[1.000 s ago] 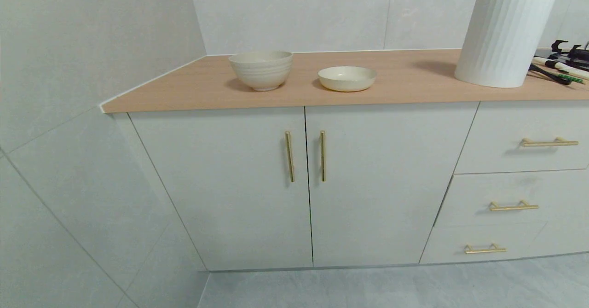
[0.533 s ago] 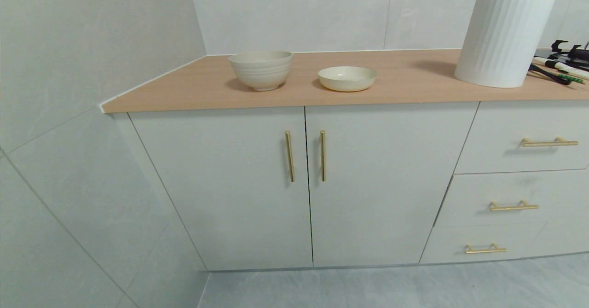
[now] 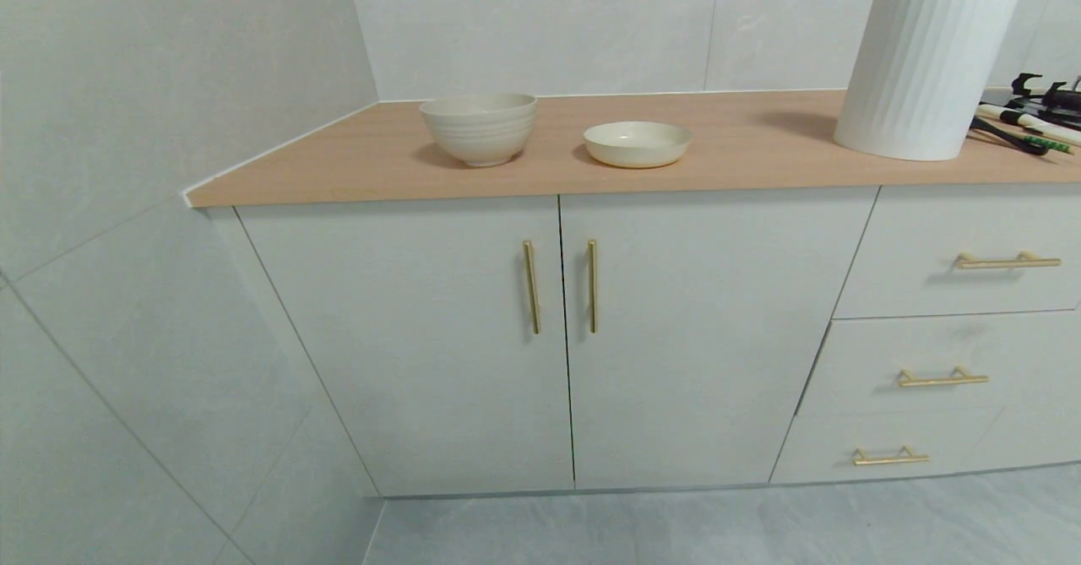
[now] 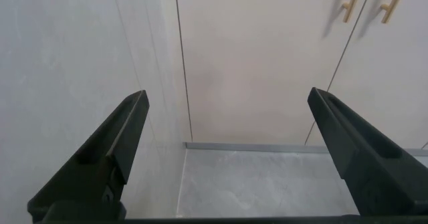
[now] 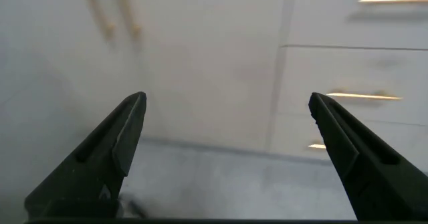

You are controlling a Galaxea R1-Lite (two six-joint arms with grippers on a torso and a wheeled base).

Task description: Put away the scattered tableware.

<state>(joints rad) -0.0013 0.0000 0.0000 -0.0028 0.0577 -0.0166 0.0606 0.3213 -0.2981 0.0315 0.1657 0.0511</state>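
A wooden countertop (image 3: 760,149) runs along a pale tiled wall (image 3: 169,84), seen from the head view. Two pieces of cream tableware stand on it, apart from each other. A deep bowl (image 3: 479,128) with faint ridges sits upright at about 11 o'clock from the middle of the view. A shallow dish (image 3: 637,143) sits near it, at the bowl's 3 o'clock. Well apart, at 2 o'clock in the view, stands a tall ribbed white canister (image 3: 925,71). A cluster of dark and light utensils (image 3: 1022,130) lies just beside the canister at its 3 o'clock.

Below the counter are two closed cabinet doors (image 3: 405,337), each with an upright gold handle (image 3: 531,286) beside the seam between them. At the doors' 3 o'clock are three closed drawers (image 3: 929,236) with gold bar handles. The grey floor (image 3: 676,531) lies at 6 o'clock.

The left gripper (image 4: 227,98) has its dark jaws spread wide, holding nothing, facing the foot of the cabinet. The right gripper (image 5: 227,102) also has its jaws spread wide and holds nothing, facing the doors and drawers.
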